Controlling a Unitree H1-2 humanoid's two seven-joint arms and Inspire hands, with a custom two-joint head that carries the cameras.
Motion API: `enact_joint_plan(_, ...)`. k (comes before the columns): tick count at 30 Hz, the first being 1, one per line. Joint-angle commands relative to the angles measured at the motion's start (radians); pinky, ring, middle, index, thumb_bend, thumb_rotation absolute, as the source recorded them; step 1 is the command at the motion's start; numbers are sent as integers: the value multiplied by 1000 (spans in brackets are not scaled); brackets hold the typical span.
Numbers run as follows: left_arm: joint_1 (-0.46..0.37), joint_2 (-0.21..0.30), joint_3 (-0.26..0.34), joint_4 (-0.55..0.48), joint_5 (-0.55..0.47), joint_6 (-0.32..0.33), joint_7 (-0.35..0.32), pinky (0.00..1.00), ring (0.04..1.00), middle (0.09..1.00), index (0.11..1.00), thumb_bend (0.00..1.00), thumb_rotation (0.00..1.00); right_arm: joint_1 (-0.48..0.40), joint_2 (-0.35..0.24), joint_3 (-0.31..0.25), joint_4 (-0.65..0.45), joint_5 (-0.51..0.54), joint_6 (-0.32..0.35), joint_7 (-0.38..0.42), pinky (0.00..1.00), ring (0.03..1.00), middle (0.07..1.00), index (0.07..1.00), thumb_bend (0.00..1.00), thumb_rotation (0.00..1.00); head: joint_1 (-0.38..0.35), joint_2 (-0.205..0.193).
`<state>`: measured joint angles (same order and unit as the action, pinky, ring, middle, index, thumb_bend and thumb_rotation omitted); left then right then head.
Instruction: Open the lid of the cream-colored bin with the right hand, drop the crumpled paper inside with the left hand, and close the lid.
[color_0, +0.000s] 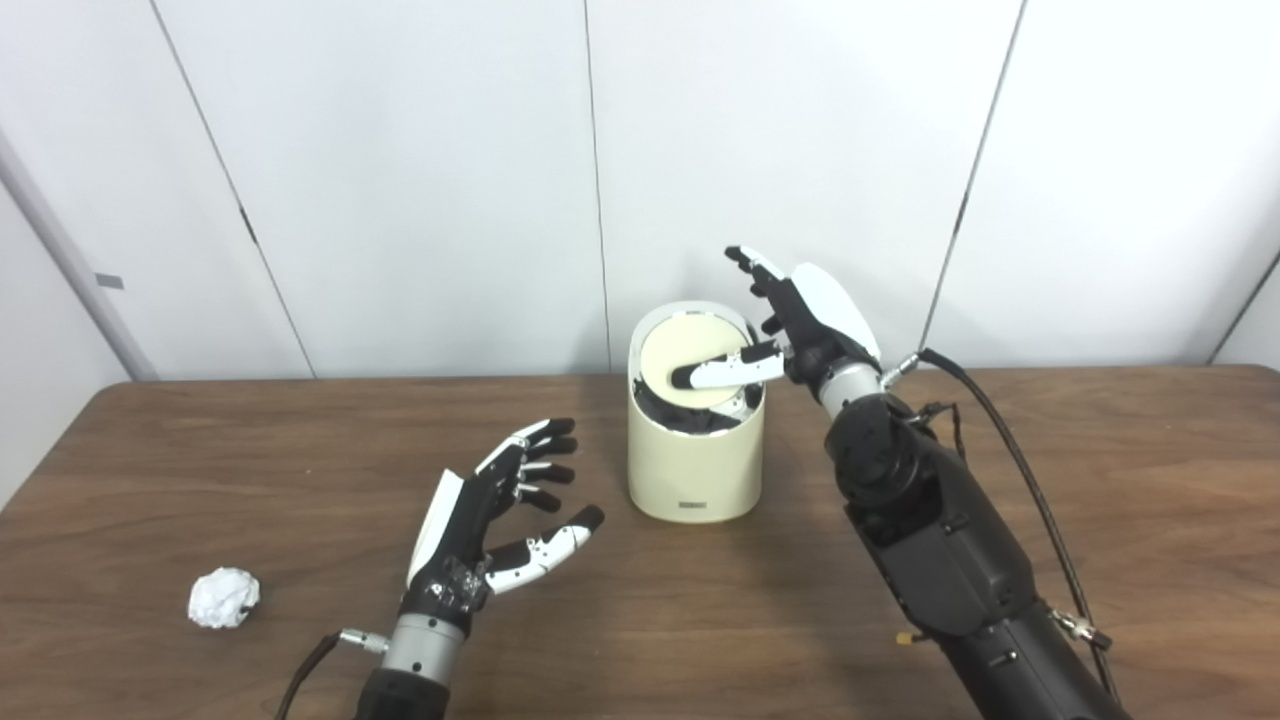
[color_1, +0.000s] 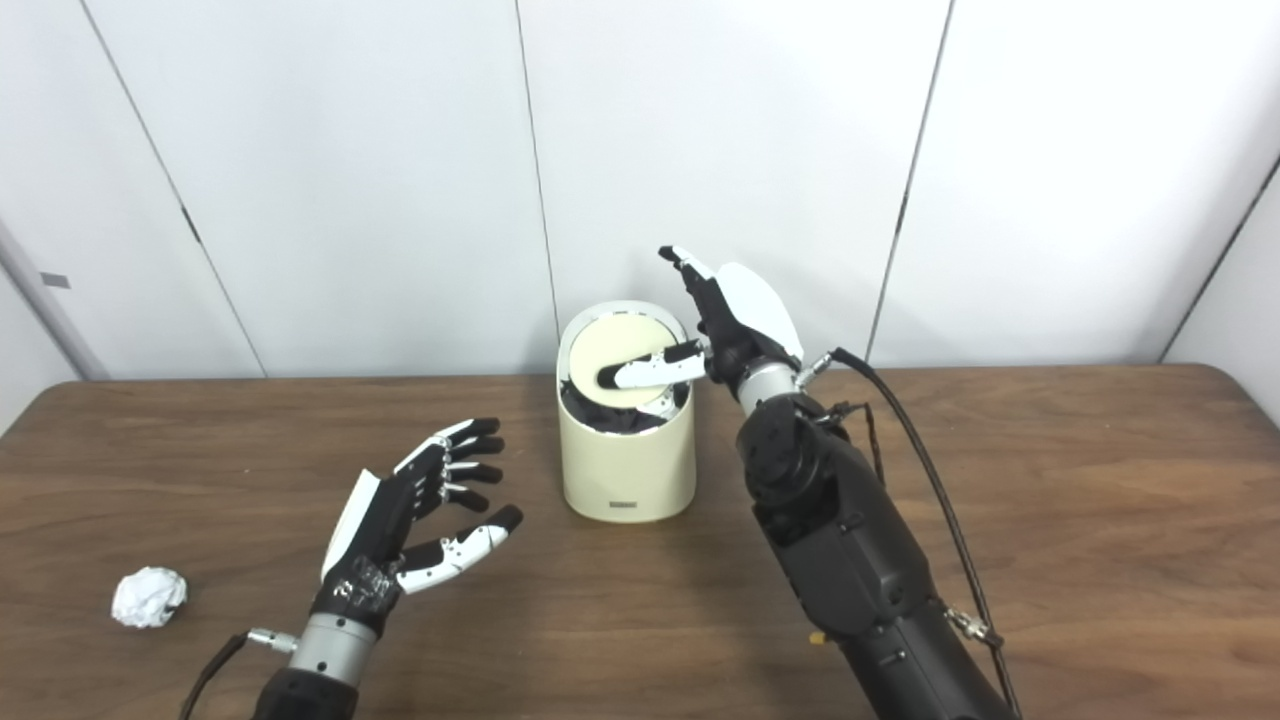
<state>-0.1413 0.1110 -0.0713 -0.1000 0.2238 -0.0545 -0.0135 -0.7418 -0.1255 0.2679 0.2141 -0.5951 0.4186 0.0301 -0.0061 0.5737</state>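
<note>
In the left eye view, the cream-colored bin (color_0: 694, 455) stands on the table (color_0: 1150, 480), its lid (color_0: 690, 360) tilted with a dark gap at the front. The right hand (color_0: 800, 320) holds nothing, fingers spread, thumb lying on the lid. In the right eye view, the left hand (color_1: 410, 520) hovers empty with fingers apart, and the crumpled paper (color_1: 148, 597) lies on the table well to its left.

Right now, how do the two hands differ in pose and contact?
The right hand is raised at the bin, thumb pressing its tilted lid; the left hand hovers low over the table, touching nothing. Both are open, fingers spread, neither holding the crumpled paper.
</note>
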Motion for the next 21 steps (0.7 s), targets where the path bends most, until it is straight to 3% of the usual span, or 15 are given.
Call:
enact_joint_plan(1, -17, 1, 5, -42, -7, -7, -2, 597, 711, 797, 839, 570, 157, -21, -32, 3, 4, -23, -5, -4, 686, 865, 919, 918, 858, 157, -1, 1)
enact_joint_plan(7, -17, 1, 5, -46, -5, -8, -1, 596, 707, 793, 838, 571, 156, -8, -48, 19, -5, -40, -15, -2, 679, 857, 910, 916, 908, 63, -2, 7)
enact_joint_plan(15, -17, 1, 5, -42, -6, -11, -2, 593, 703, 791, 837, 575, 168, 5, -62, 31, -18, -31, -23, 2, 657, 841, 905, 916, 863, 12, 2, 10)
enact_joint_plan(18, -17, 0, 6, -42, -10, -11, -4, 596, 705, 792, 838, 580, 174, 5, -59, 18, -21, -12, -33, -3, 671, 852, 911, 916, 853, 127, 3, 9)
enact_joint_plan(21, -17, 2, 6, -42, -10, -11, -5, 601, 707, 792, 838, 581, 177, 5, -52, -3, -44, 3, -28, -8, 697, 860, 909, 915, 830, 357, 2, 11)
